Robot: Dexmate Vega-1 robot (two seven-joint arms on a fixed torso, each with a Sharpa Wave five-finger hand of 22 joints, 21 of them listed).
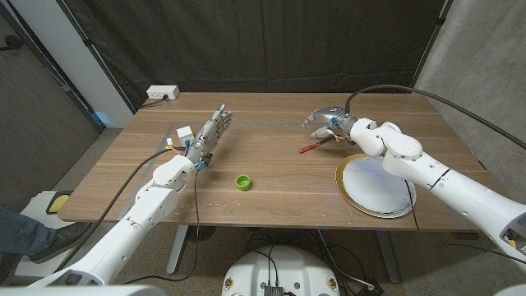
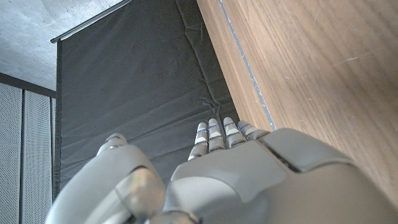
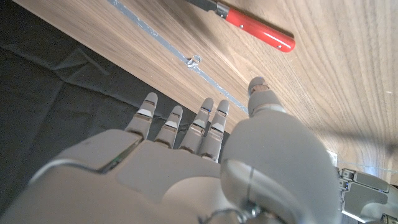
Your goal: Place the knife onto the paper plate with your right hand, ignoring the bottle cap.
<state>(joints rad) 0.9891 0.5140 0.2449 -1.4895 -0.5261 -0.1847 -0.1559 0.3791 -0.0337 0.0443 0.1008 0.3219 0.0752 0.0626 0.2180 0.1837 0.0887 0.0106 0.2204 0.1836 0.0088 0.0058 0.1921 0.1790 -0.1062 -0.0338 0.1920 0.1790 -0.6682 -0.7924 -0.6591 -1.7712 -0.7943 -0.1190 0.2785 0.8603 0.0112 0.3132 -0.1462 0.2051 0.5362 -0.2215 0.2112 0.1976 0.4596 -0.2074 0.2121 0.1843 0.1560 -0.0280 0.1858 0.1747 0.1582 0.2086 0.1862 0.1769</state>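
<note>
Right robot hand (image 3: 186, 168) spread, empty, near slim red-handled knife (image 3: 258, 28) beside paper plate (image 1: 374, 187).

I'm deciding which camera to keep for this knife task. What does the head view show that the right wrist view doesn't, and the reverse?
Head view alone: the paper plate, the green bottle cap, the left hand with fingers extended, and a white power strip at the table's far edge.

Right wrist view alone: a close look at the knife's red handle lying free on the wood, apart from the fingers.

Both: the knife, the right hand open and holding nothing, the wooden table and the dark curtain.
</note>
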